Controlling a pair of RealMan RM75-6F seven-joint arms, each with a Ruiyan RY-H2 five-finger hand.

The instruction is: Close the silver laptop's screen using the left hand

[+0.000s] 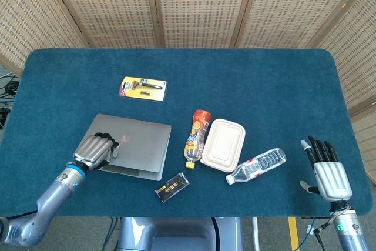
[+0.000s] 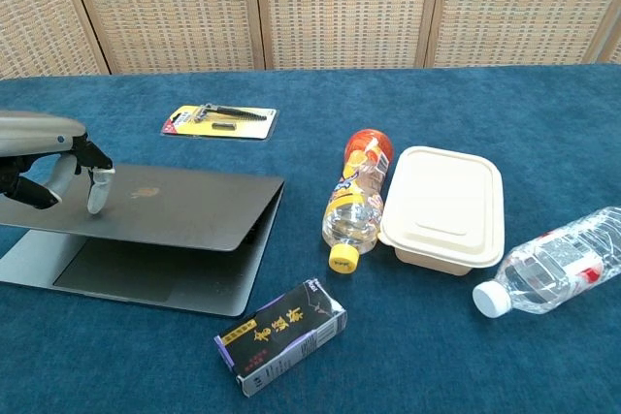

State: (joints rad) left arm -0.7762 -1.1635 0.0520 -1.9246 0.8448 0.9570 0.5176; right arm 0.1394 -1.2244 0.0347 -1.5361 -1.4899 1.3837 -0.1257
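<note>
The silver laptop point(image 1: 138, 144) point(image 2: 184, 215) lies left of centre with its lid folded low, a narrow gap showing above the base at the front. My left hand point(image 1: 95, 150) point(image 2: 49, 162) presses on the lid's left part, fingertips resting on top of it. At the table's near right corner my right hand point(image 1: 327, 171) rests open with fingers spread, far from the laptop; the chest view does not show it.
A packaged razor point(image 1: 143, 88) lies behind the laptop. Right of it lie an orange-capped bottle point(image 1: 196, 137), a beige lunch box point(image 1: 224, 144) and a clear water bottle point(image 1: 257, 166). A small dark carton point(image 1: 172, 187) sits by the laptop's front right corner.
</note>
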